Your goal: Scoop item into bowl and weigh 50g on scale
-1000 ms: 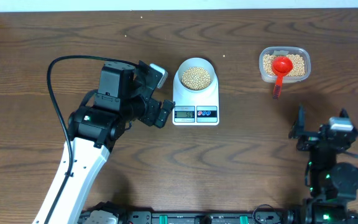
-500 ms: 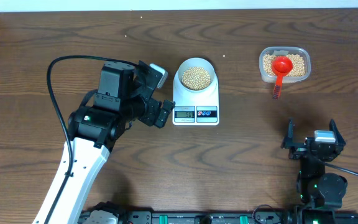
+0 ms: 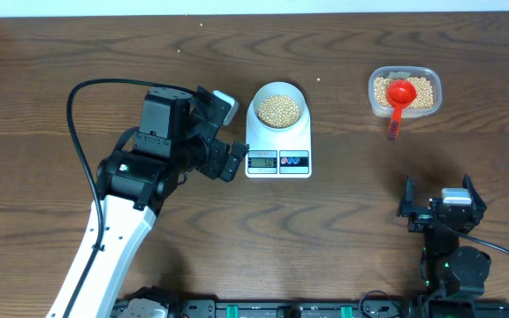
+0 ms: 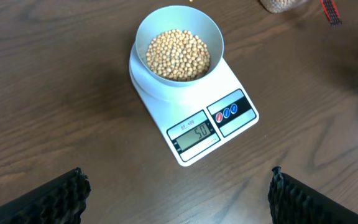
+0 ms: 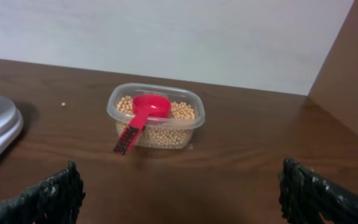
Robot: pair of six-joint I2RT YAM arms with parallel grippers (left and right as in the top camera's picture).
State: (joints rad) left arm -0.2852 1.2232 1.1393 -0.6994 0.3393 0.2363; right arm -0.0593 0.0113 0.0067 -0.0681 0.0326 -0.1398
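Observation:
The pale blue-white bowl (image 3: pixel 278 109) holds tan-yellow beans (image 4: pixel 178 55) and sits on the white scale (image 3: pixel 278 148). In the left wrist view the bowl (image 4: pixel 179 32) is on the scale (image 4: pixel 229 130), whose display reads 50. My left gripper (image 3: pixel 223 134) is open and empty, just left of the scale; its fingers frame bare table in its own view (image 4: pixel 178 202). My right gripper (image 3: pixel 440 205) is open and empty at the front right, far from the scale (image 5: pixel 180 196).
A clear plastic tub (image 3: pixel 404 92) of beans stands at the back right with a red scoop (image 3: pixel 399 99) resting in it, handle over the front rim. It also shows in the right wrist view (image 5: pixel 156 118). A wall edges the table's far side.
My right arm has drawn back toward the table's front edge and lowered. The left arm, bowl and scale have not moved.

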